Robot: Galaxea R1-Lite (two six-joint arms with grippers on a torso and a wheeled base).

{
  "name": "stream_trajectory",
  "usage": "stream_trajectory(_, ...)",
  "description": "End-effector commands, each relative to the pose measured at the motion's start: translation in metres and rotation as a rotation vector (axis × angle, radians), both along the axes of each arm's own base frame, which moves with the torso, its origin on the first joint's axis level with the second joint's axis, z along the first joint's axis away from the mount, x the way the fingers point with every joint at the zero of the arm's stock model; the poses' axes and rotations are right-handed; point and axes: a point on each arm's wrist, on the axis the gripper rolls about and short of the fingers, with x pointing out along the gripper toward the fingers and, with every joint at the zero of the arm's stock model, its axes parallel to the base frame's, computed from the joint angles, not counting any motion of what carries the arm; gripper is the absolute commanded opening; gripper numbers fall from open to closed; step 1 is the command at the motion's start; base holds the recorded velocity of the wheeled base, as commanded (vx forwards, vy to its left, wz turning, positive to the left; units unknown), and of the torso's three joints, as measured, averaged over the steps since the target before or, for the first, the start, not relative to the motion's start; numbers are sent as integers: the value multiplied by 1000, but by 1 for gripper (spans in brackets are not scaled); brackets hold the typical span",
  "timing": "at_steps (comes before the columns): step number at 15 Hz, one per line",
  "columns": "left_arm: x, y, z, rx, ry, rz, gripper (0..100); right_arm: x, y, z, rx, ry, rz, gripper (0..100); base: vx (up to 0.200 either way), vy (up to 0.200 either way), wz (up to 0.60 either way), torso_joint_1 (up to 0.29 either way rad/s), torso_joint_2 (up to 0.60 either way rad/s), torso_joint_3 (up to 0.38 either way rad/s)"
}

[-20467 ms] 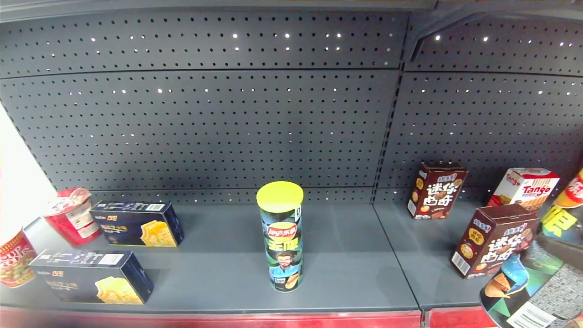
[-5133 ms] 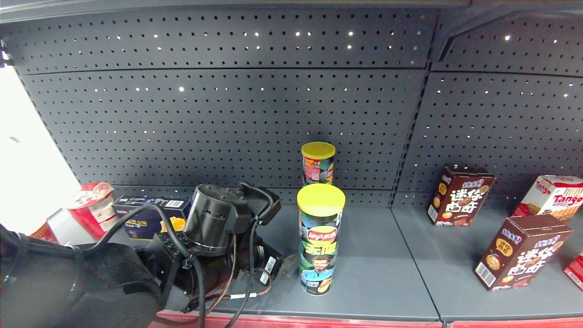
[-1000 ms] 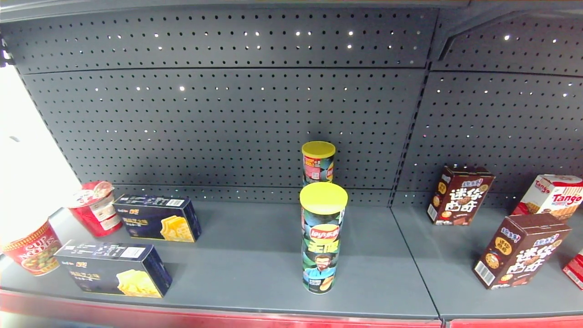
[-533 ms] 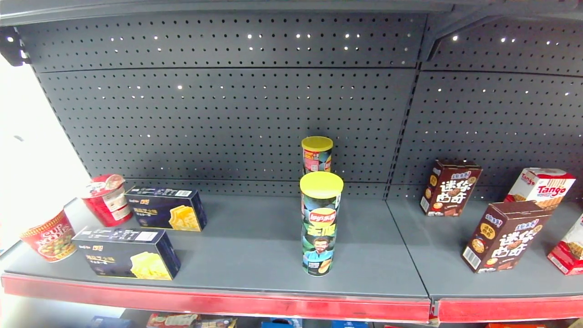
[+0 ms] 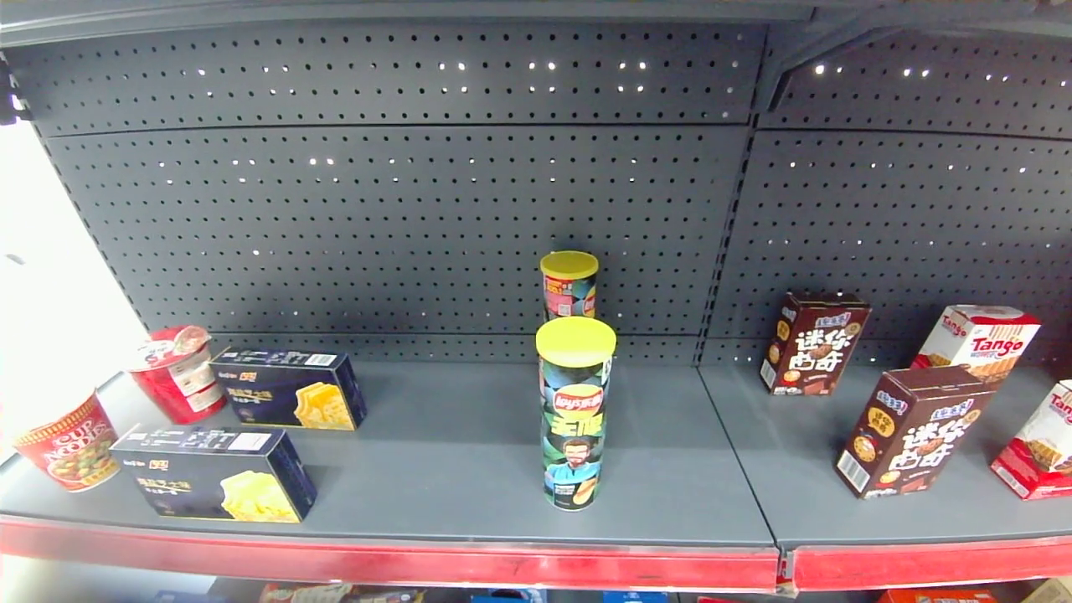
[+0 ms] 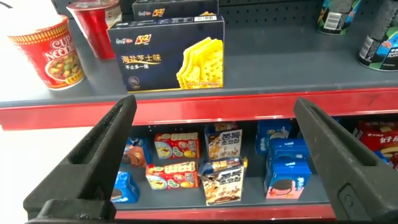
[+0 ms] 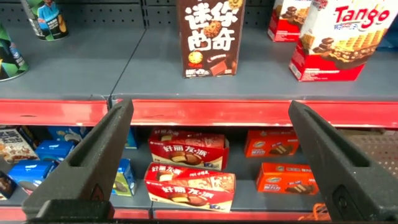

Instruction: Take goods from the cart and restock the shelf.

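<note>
**Cans filed in a row, both grippers empty**

On the shelf (image 5: 435,469) the front can (image 5: 574,419) stands upright with the rear can (image 5: 569,285) directly behind it, probably to build one row with the labels facing out. The left gripper (image 6: 214,109) and right gripper (image 7: 211,107) hang low before the shelf's red edge, both spread wide and holding nothing (probably ready for the next fetch).
</note>
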Motion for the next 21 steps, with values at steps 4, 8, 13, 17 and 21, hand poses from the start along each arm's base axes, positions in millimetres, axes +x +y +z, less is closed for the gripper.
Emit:
stream_trajectory(4,0,0,0,3,-1,-1,100,0,0,0,0,1,0,100,0,0,0,0,0,0)
stream_trajectory(8,0,0,0,0,-1,-2,100,0,0,0,0,1,0,100,0,100,0,0,1,2)
stream_trajectory(13,0,0,0,0,-1,-1,100,0,0,0,1,1,0,100,0,0,0,0,0,0)
stream_trajectory(17,0,0,0,-2,-1,0,100,0,0,0,1,1,0,100,0,0,0,0,0,0)
stream_trajectory(21,0,0,0,-2,-1,0,100,0,0,0,1,1,0,100,0,0,0,0,0,0)
